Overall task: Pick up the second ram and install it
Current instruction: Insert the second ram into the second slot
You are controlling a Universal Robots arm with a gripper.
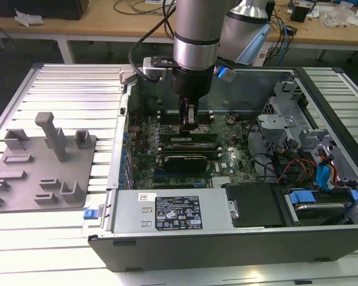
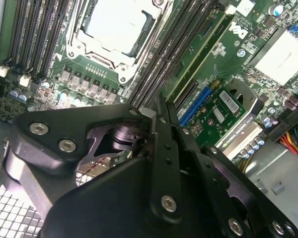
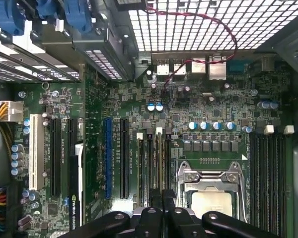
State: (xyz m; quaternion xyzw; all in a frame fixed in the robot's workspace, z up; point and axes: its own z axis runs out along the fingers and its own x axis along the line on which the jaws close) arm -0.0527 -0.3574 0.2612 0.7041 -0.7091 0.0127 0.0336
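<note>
The slatted worktop (image 1: 65,89) carries an open computer case (image 1: 227,253) with its motherboard (image 3: 114,99) exposed. The gripper (image 1: 190,123) is lowered inside, above the memory slots beside the processor socket (image 3: 208,181); jaws narrow, almost together. The second ram (image 3: 160,158) stands in a slot, just beside the fingertips

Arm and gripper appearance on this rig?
Arm: silver-grey cylinder with a black band, a pale blue joint cover, and black cables looped alongside. Gripper: matte black flat linkage bars pinned with silver screw heads, tapering to two slim fingers.
</note>
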